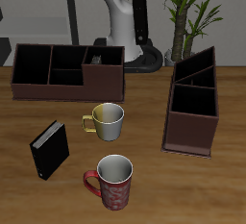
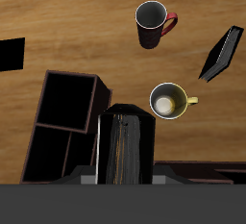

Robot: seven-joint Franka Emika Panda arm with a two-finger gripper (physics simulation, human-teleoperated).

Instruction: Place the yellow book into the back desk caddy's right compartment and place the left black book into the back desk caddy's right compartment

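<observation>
Wood-grain desk (image 1: 144, 194) runs across the scene, with the robot's white base and a potted plant (image 1: 192, 7) at the back. On it sit the back caddy (image 1: 48, 86), a second brown caddy with slanted dividers (image 1: 192, 122), a mug with a yellow handle (image 1: 106, 120) and a red mug (image 1: 113, 180).

No yellow book lies anywhere on the desk surface in either view. Only one black book (image 1: 50, 151) stands in the open, upright and near the desk's front edge, well apart from both caddies. By its place I judge it to be the look-alike, not the left black book.

Seen from the wrist, a black book held in the hand lies straight below the camera. It shows thin pale upright lines that look like page edges.

So the task looks far along: the yellow book is most likely already in the back caddy's right compartment, and the left black book is held in the hand, up in the air and away from it.

The hand's fingers are not clear in either view, but the hand is grasping the left black book. What is left is to carry it over the back caddy's right compartment, lower it in and release it.
</observation>
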